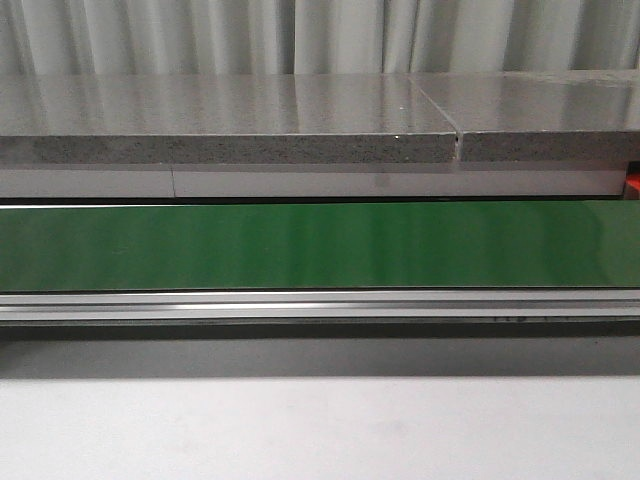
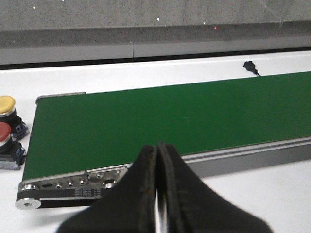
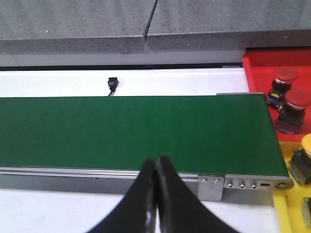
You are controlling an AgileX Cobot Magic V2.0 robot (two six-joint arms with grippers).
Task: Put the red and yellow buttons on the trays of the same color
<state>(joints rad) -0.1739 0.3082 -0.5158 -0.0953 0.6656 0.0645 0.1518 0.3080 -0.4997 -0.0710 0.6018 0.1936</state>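
We see both pincers, left pincer and right pincer, pressed closed and holding nothing, while the red buttons stand upright, caps up, in the red tray.

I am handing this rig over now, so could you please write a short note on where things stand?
Left pincer: shut, empty, above the near edge of the green belt.
Right pincer: shut, empty, likewise.
Done: two red buttons on the red tray; two yellow buttons on the yellow tray.
Left: a yellow button and a red button wait on the white table beside the belt's other end. Belt carries nothing.
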